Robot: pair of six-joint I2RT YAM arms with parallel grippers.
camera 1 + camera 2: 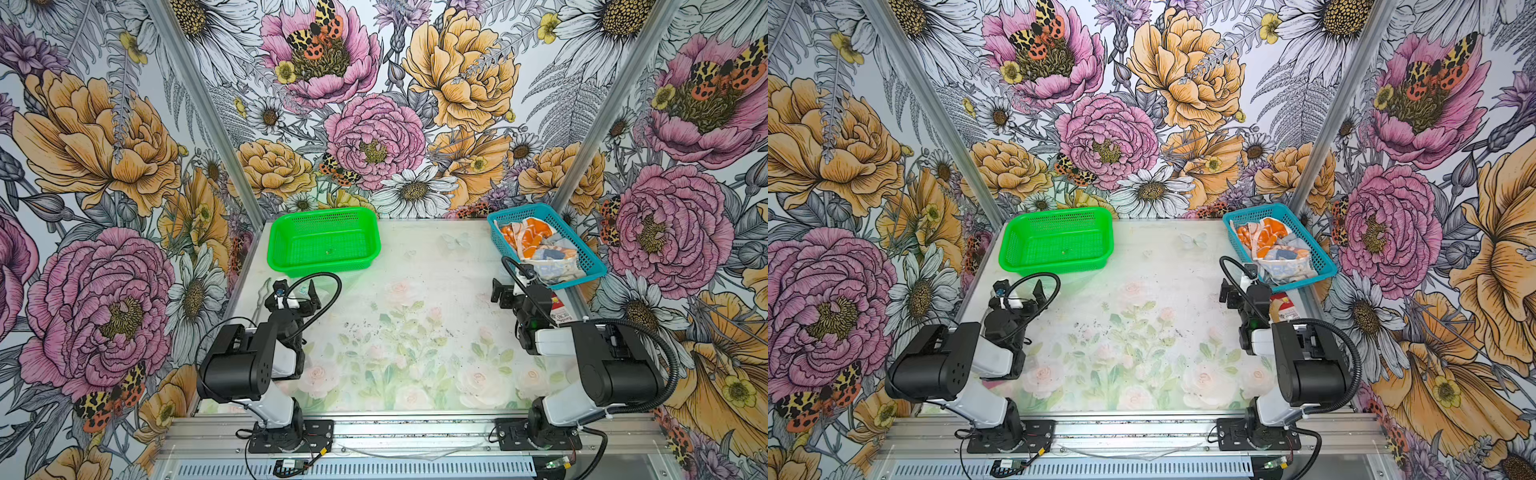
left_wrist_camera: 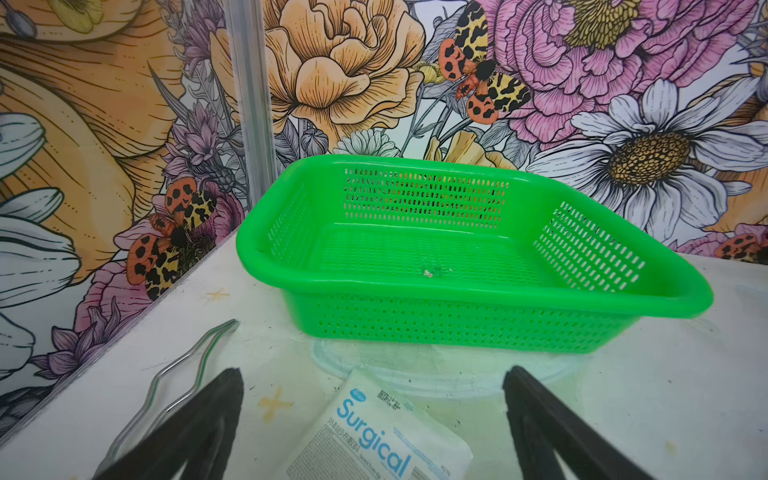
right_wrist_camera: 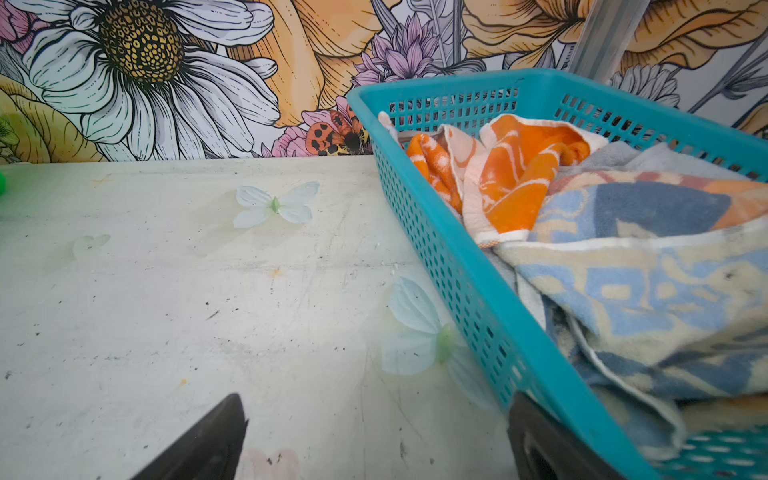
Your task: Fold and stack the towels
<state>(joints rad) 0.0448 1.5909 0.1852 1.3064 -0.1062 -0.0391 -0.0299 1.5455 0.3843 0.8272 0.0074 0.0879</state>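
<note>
Near edge: two black-white robot arms (image 1: 232, 370). Left gripper (image 2: 372, 374) fingers spread wide, empty, over white-blue paper sachet (image 2: 374, 440). Right gripper (image 3: 376, 399) spread wide, empty, just beside teal plastic mesh basket (image 3: 436, 83), far right. Inside, crumpled: orange flower-print towel (image 3: 519, 174), blue-orange lettered towel (image 3: 644, 291), plain grey towel (image 3: 665, 160). Green plastic mesh basket (image 2: 457, 286) far left.

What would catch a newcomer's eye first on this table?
Past the loud floral walls, the bright green basket at the table's far left stands out, all but empty. At the far right a teal basket holds a crumpled orange towel at its far end and a lettered towel nearer the arms. The left gripper and right gripper hang open, holding nothing.
</note>
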